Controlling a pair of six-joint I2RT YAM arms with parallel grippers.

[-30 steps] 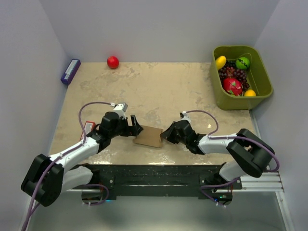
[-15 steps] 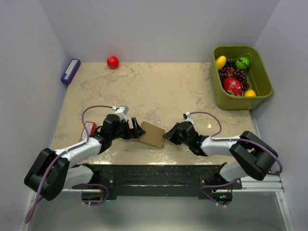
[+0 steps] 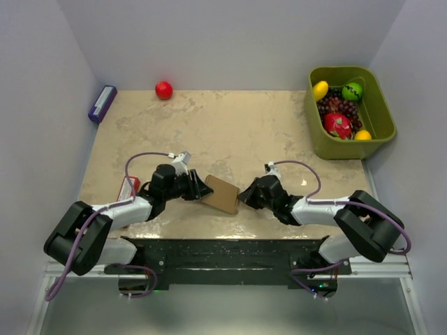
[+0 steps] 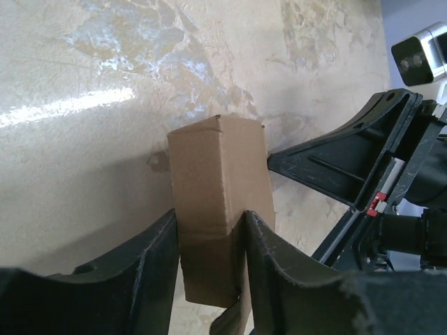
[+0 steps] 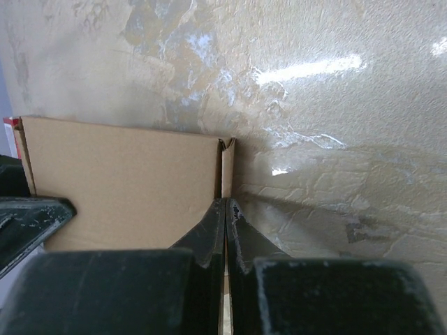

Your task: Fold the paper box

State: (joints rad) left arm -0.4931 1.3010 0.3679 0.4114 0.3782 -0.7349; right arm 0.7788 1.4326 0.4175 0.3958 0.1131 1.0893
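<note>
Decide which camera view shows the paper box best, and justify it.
Left wrist: the paper box sits close, its crease and two panels clear in the left gripper. Right wrist shows one flat panel, its edge pinched; top external shows only a small brown shape.

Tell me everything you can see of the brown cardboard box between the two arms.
The paper box is plain brown, thin, unprinted cardboard with sharp creases, partly opened into a squarish sleeve. It lies near the front of the table, between the arms. The left gripper has its jaws squeezing two opposite sides; the right gripper pinches a thin edge flap at the other end.
</note>
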